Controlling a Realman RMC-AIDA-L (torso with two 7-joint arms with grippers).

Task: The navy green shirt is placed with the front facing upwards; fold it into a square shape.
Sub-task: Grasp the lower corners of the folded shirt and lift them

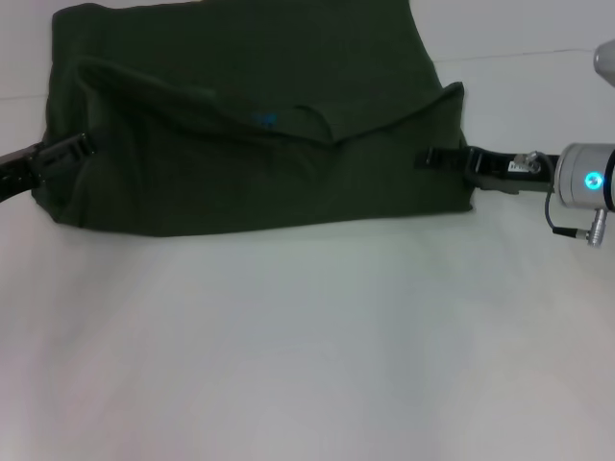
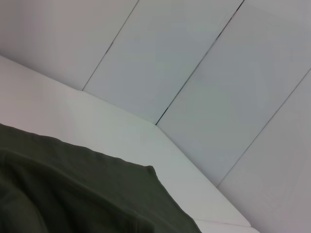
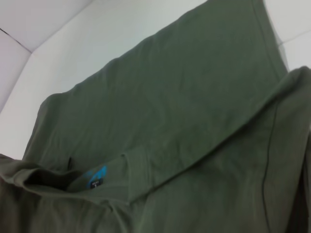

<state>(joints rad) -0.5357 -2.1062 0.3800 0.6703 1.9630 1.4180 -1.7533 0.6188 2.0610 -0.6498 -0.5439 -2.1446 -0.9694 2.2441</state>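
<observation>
- The navy green shirt (image 1: 259, 144) lies across the far half of the white surface (image 1: 288, 365), reaching from the left edge of the head view nearly to the right arm.
- One fold looks done: the plain dark reverse faces up on the near layer, no chest letters show, and the collar with its blue neck label (image 1: 263, 119) sits at the middle along a fold line.
- The left end effector (image 1: 60, 154) is at the shirt's left edge, the right end effector (image 1: 444, 157) at its right edge; I cannot tell for certain whether either is clamped on the cloth.
- My judgement: the shape is a wide band, not yet a square, so the sides remain to be folded inward.
</observation>
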